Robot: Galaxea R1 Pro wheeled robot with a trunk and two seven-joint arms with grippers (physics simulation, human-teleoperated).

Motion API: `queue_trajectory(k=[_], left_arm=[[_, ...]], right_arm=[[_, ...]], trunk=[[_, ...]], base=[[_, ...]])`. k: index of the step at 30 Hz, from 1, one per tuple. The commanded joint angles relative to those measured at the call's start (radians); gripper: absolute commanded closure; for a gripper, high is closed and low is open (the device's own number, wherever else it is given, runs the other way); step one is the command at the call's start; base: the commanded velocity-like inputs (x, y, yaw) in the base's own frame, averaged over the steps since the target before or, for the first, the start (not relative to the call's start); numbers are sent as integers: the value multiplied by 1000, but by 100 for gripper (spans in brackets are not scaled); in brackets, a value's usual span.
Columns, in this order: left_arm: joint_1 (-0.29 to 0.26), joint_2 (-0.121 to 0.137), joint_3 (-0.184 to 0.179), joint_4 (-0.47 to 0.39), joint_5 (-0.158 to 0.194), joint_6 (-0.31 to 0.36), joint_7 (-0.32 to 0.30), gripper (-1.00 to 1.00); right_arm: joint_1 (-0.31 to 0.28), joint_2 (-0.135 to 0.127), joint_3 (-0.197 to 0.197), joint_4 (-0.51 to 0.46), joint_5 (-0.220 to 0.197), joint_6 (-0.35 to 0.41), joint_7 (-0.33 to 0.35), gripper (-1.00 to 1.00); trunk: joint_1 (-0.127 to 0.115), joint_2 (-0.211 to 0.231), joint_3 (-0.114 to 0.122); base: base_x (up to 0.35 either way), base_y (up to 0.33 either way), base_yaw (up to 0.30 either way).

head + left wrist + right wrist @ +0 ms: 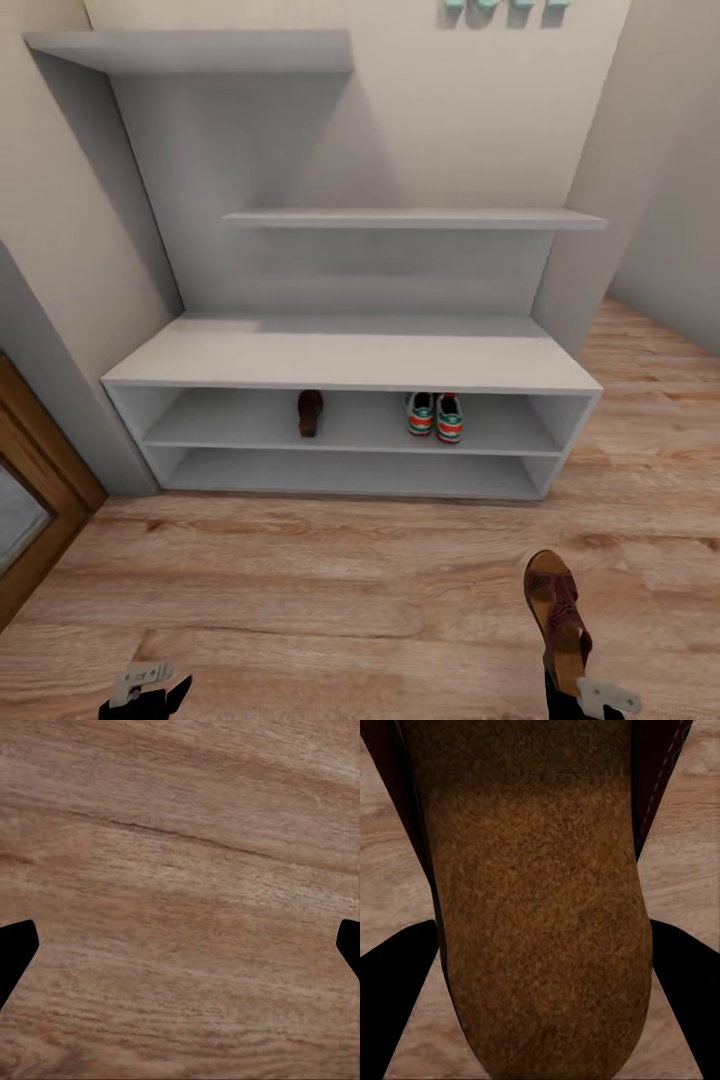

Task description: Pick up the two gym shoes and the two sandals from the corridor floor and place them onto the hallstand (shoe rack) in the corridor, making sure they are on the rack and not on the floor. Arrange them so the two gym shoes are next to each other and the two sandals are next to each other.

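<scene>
Pinching a sandal (pixel 540 907), the right fingers (pixel 397 997) press its sides.

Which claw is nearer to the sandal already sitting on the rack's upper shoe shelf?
Left, narrowly, I'd judge. The shelved sandal sits left of centre; the left claw hangs open low on that side, while the right claw, gripping the other sandal, is further across.

Hallstand before me: my bench (pixel 350 355) stands on the wood floor (pixel 300 600). Its upper shelf (pixel 350 425) bears one sandal (pixel 310 411) and, well apart, two gym shoes (pixel 435 416) side by side.
</scene>
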Motion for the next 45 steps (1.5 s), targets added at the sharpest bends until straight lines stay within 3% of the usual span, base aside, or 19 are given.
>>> queue_trajectory(k=[1,39,45], left_arm=[[-1,0,8,1,-11,-6,-3,-100],[1,-2,-3,1,-14,-7,-6,-100],[1,-11,-28,1,-34,-29,-11,-100]], right_arm=[[-1,0,-6,1,10,-4,-2,100],[-1,3,-5,0,12,-3,0,100],[-1,28,32,-5,26,16,-6,100]], trunk=[[0,0,-1],[0,0,-1],[0,0,-1]], base=[[-116,297,0],[-31,311,0],[-56,308,0]])
